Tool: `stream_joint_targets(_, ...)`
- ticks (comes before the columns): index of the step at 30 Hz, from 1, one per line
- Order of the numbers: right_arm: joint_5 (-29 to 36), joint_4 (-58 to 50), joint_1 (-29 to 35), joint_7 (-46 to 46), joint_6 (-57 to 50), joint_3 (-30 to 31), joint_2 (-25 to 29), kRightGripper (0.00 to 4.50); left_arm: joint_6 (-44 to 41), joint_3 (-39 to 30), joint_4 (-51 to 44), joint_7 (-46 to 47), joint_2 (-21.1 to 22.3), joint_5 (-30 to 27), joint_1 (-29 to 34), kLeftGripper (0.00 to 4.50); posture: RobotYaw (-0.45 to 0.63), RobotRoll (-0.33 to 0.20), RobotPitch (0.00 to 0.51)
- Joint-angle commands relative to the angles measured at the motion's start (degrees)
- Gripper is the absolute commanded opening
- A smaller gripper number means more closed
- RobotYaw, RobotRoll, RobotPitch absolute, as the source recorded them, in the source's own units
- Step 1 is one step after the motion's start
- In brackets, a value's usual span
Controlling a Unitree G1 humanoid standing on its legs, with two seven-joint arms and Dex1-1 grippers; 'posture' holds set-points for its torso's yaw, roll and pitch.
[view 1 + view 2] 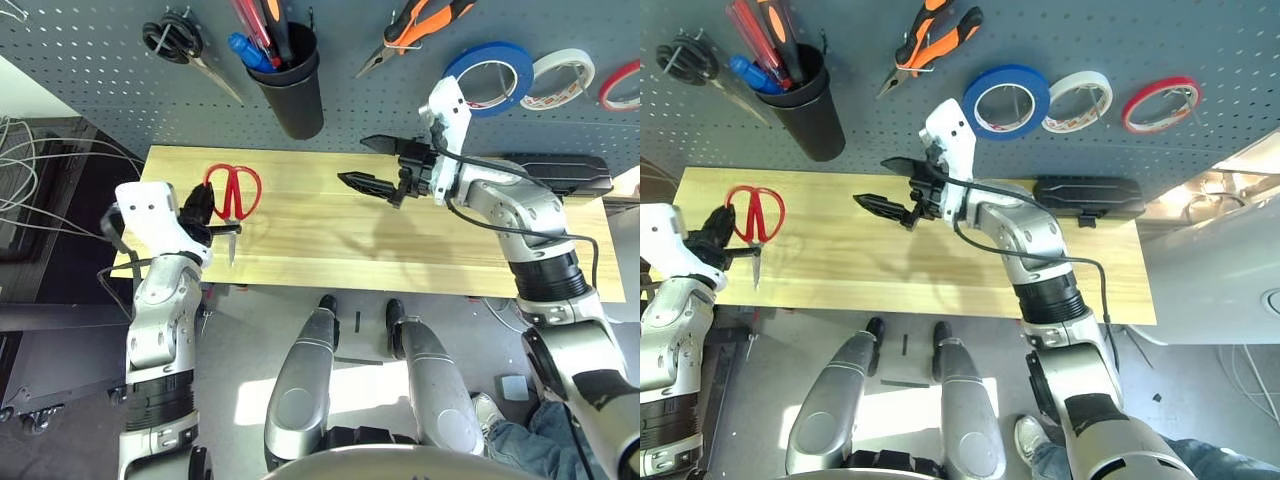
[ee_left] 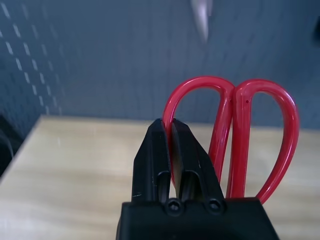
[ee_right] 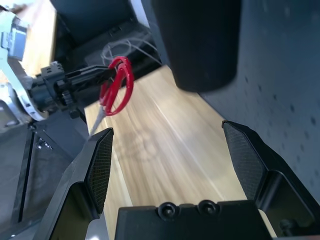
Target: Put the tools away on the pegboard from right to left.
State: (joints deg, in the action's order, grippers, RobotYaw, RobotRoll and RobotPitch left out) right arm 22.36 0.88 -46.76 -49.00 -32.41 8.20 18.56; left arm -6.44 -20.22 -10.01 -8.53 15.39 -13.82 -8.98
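Note:
The red-handled scissors (image 1: 236, 190) are over the left end of the wooden table (image 1: 400, 250), blades pointing toward the front edge. My left gripper (image 1: 200, 212) is shut on one red handle loop (image 2: 200, 95). My right gripper (image 1: 374, 166) hovers open and empty above the middle of the table, close to the pegboard (image 1: 90, 70). On the pegboard hang the blue tape roll (image 1: 490, 75) and the orange-and-black pliers (image 1: 420, 25). The blue-handled screwdriver (image 1: 244, 50) stands in a black cup (image 1: 290, 90). The right wrist view shows the scissors (image 3: 117, 85) in the left gripper.
Black-handled scissors (image 1: 175, 40) hang at the board's left. A white tape roll (image 1: 562, 78) and a red one (image 1: 620, 85) hang at its right. A long black case (image 1: 555, 172) lies at the table's back right. Cables hang to the left of the table.

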Motion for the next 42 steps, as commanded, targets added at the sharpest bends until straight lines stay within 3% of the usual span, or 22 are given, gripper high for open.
stream_joint_targets(1,2.0,-1.9,-1.4,0.2,-0.6,-1.1,-1.4,4.5,5.1,-0.7,0.6,-0.2,0.2,0.3,-0.5,0.02,0.17,0.0,0.355)
stream_joint_targets(11,3.9,-1.3,-5.9,2.3,-0.7,-3.5,-4.5,4.5,11.0,-1.3,6.5,1.9,1.6,0.8,-10.0,0.02,0.17,0.0,0.343)
stream_joint_targets(25,4.1,-0.3,-8.3,3.5,0.3,-4.6,-5.9,4.5,16.9,-2.4,9.3,2.6,2.7,0.4,-14.7,0.02,0.16,0.0,0.336)
stream_joint_targets(42,3.3,1.4,-9.2,4.2,1.9,-4.3,-6.8,4.5,18.4,-2.3,24.0,1.7,5.2,-0.8,-24.2,0.02,0.15,0.0,0.33)
